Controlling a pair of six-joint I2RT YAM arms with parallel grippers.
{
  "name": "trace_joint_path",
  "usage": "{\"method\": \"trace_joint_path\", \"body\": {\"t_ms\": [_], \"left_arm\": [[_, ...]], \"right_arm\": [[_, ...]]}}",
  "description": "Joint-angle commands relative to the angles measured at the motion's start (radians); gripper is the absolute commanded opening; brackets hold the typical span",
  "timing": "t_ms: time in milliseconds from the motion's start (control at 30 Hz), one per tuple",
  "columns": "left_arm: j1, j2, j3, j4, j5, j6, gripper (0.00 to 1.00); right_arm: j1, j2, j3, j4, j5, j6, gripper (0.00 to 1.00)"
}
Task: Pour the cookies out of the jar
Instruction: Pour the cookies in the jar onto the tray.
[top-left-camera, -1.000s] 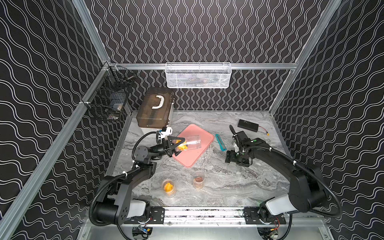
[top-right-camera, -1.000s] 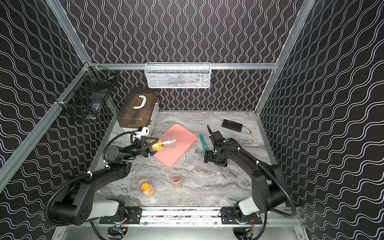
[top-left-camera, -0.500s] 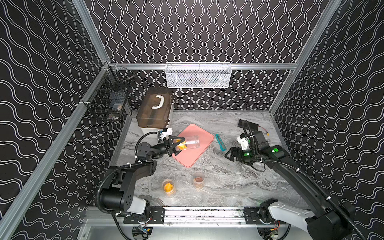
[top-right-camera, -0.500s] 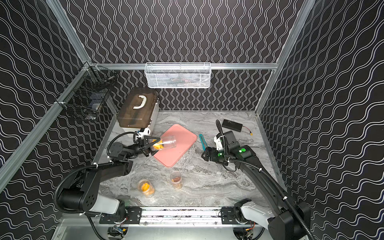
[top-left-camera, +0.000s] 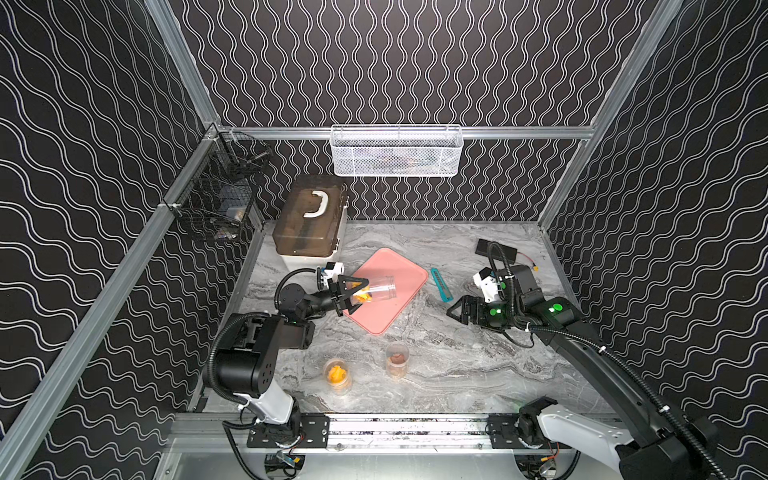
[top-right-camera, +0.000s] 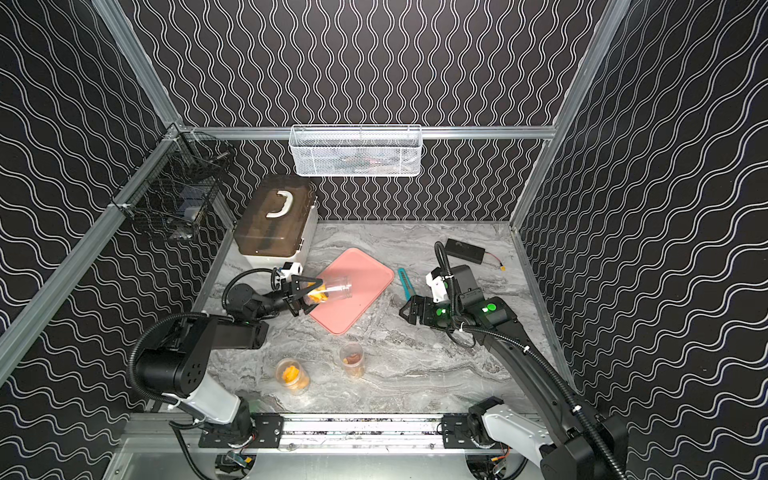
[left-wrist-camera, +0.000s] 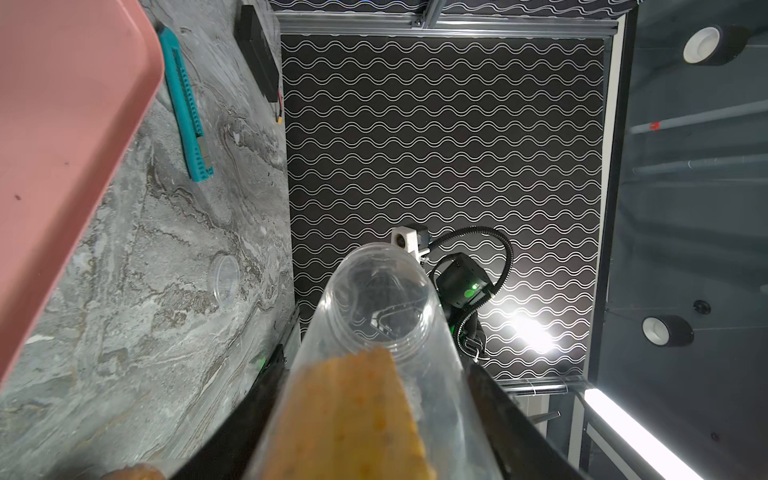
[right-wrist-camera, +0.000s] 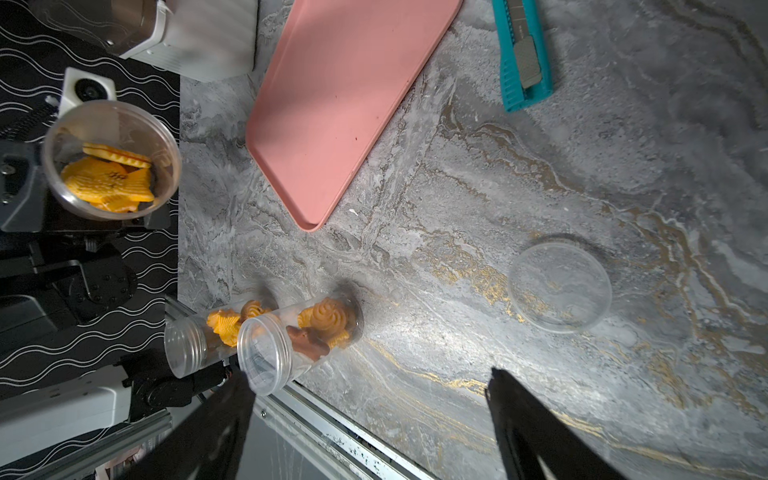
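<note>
Both top views: the left gripper pinches the jar at its closed end. The jar is tipped onto its side over the left part of the pink tray, with its open mouth pointing away from the arm. I cannot tell whether it touches the tray. The cookies are inside the jar, bunched at the gripped end between the jaws. The right gripper hangs over the table to the right of the tray, well apart from the jar.

Left wrist view: the jar runs out from between the dark fingers. One ridged orange cookie lies against its wall, short of the mouth. A clear lid lies flat on the table.

Right wrist view: the fingers are spread wide with nothing between them. The lid lies on the table just beyond them. The held jar is seen mouth-on, with the cookies lying at its low side. Two other jars are near the table's front edge.
</note>
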Motion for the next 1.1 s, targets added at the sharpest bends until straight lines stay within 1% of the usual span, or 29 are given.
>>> {"method": "trace_joint_path", "body": {"t_ms": [0,133,433,533,700,833,900,1067], "left_arm": [[0.002,0.026,-0.004,0.064,0.006,0.034,0.29],[0.004,0.061,-0.006,0.049,-0.002,0.061,0.29],[0.013,0.113,0.023,-0.066,-0.025,0.166,0.29],[0.022,0.139,0.032,-0.078,-0.027,0.181,0.29],[0.048,0.182,0.029,-0.066,-0.026,0.188,0.29],[0.098,0.204,0.026,-0.091,-0.031,0.206,0.29],[0.108,0.206,0.025,-0.119,-0.038,0.221,0.29],[0.122,0.192,0.038,-0.253,-0.043,0.305,0.29]], "right_arm": [[0.001,-0.008,-0.009,0.02,-0.018,-0.008,0.91],[0.001,-0.017,-0.018,0.021,-0.021,-0.003,0.91],[0.0,-0.026,-0.035,0.02,-0.035,0.011,0.91],[0.001,-0.035,-0.039,0.019,-0.039,0.019,0.91],[0.001,-0.048,-0.053,0.024,-0.043,0.032,0.91],[0.002,-0.052,-0.061,0.027,-0.055,0.052,0.91],[0.003,-0.058,-0.061,0.028,-0.056,0.057,0.91],[0.002,-0.062,-0.068,0.038,-0.059,0.074,0.91]]}}
